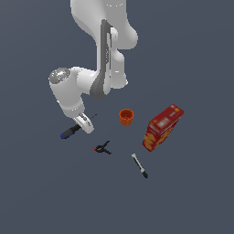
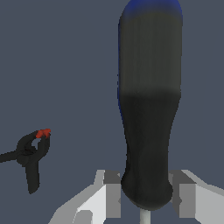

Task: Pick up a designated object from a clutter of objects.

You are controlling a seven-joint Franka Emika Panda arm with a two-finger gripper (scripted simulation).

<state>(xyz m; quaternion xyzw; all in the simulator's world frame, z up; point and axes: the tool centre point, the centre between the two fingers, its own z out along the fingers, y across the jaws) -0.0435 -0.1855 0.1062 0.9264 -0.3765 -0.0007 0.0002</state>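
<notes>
Arm: one white robot arm [image 1: 87, 82] reaches down from the top of the exterior view to the floor [image 1: 192, 196] at the exterior view's left.
Gripper: the gripper [image 1: 84, 122] sits low over the screwdriver. In the wrist view the gripper [image 2: 145, 199] shows one finger on each side of the handle's lower end.
Hand state: narrow. The finger pads [image 2: 113, 194] stand just beside the handle on both sides; whether they press on it cannot be told.
Screwdriver: the screwdriver [image 1: 69, 132] lies on the floor at the exterior view's left, blue cap pointing to the exterior view's lower left, thin shaft running up and to the right past the gripper. In the wrist view the black handle of the screwdriver [image 2: 148, 109] fills the middle, blue cap at the far end, thin shaft showing between the fingers.
Clamp: the black clamp [image 1: 103, 148] with orange tips lies near the screwdriver, apart from it; it also shows in the wrist view as the clamp [image 2: 30, 153].
Cup: the orange cup [image 1: 126, 117] stands upright, mouth up, between the gripper and the box.
Box: the red-and-yellow box [image 1: 162, 128] rests tilted at the exterior view's right.
Marker: the black-and-white marker [image 1: 140, 165] lies flat below the cup, apart from the clamp and the box.
</notes>
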